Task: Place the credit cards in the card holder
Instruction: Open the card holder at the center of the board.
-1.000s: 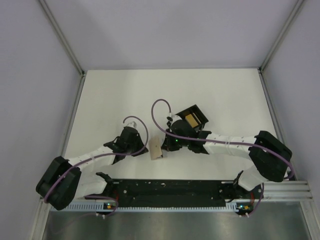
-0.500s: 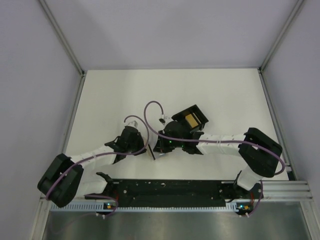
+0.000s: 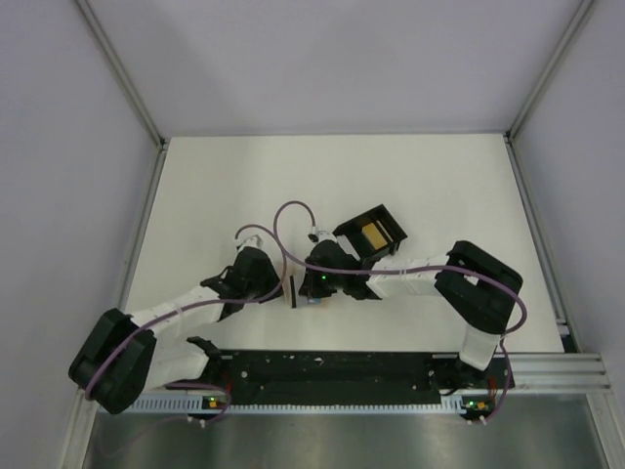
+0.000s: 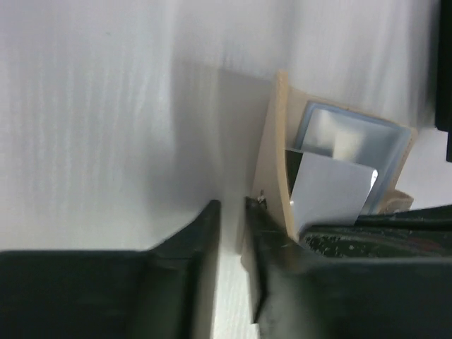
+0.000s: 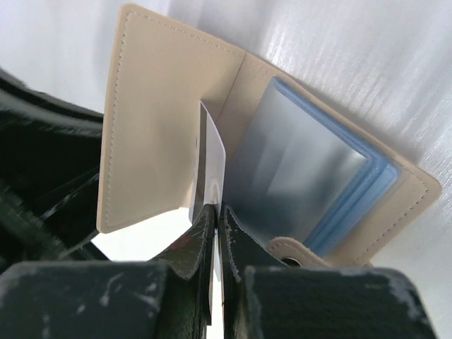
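Right end effector (image 5: pixel 214 212), pinching pale card (image 5: pixel 212 159), is closing leftward, sliding it into open card holder (image 5: pixel 152 120); left end effector (image 4: pixel 232 212) is easing apart at its cover, grip unclear.

The holder (image 5: pixel 155 120) looks like tan leather or an imitation of it, matt and fine-grained, with a stitched seam along its edge. Inside it, the sleeves (image 5: pixel 311 176) are bluish translucent plastic, smooth and glossy, and they catch the light. The card (image 5: pixel 212 166) is thin pale plastic with a slight sheen. The right gripper (image 5: pixel 215 212) is black plastic, matt, scuffed and flecked with pale specks. The left gripper (image 4: pixel 232 208) is the same black, with a smoother look. The table (image 3: pixel 459 186) is white and matt, finely streaked close up. The tray (image 3: pixel 350 233) is black and dull. The rails (image 3: pixel 122 73) are bare metal. The cables (image 3: pixel 283 210) have smooth purple sheathing.
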`<state>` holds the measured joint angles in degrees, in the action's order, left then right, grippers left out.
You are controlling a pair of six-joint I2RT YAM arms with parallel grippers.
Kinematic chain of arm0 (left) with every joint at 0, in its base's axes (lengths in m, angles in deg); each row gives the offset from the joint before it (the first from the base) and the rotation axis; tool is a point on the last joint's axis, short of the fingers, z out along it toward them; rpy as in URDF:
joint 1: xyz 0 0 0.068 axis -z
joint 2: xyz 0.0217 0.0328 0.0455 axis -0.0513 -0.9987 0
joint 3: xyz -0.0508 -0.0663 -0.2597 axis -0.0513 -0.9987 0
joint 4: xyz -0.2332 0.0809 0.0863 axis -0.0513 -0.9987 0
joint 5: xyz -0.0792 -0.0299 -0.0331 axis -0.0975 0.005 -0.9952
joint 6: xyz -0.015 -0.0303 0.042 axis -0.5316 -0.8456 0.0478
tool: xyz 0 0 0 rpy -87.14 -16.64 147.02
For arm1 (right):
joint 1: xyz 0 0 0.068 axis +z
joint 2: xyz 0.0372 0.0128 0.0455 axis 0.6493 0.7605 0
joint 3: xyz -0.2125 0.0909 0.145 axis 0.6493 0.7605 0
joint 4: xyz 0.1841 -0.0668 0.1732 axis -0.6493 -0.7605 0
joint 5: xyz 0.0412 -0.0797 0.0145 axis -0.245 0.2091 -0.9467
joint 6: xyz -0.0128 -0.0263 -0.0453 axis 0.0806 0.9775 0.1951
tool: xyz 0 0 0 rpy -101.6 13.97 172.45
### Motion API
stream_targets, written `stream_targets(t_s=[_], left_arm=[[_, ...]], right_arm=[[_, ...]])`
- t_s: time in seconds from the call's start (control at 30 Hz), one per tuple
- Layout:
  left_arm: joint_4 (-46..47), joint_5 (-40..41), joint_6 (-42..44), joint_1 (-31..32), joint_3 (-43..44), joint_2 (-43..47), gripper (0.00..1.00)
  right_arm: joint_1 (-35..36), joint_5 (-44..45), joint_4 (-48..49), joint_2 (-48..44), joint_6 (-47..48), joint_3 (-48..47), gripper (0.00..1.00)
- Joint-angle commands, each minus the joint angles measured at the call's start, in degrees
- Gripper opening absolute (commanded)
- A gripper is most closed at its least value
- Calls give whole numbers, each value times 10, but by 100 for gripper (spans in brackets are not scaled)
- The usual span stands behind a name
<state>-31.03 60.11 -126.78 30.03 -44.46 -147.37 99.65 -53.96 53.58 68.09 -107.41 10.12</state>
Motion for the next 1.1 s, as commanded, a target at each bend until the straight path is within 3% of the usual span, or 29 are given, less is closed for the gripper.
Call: stream_targets(t_s=[0.0,0.17,0.27,0.4,0.6,0.83,1.07], left_arm=[[-99,56,-8,2,15,52,35],[-206,132,-15,2,43,142,59],[-181,126,-9,3,30,200,70],[-138,106,-13,2,7,232,72],[-94,109,-1,2,-12,209,76],[-129,142,1,1,12,129,80],[-57,100,-3,-3,-7,74,79]], right_arm=[[16,54,-33,30,-10,-13,0],[17,66,-50,39,-7,-23,0],[17,62,-49,40,-5,-27,0],[18,62,-50,42,-1,-28,0],[17,57,-49,42,0,-28,0],[18,64,-45,19,2,-10,0],[18,54,-29,6,11,5,0]])
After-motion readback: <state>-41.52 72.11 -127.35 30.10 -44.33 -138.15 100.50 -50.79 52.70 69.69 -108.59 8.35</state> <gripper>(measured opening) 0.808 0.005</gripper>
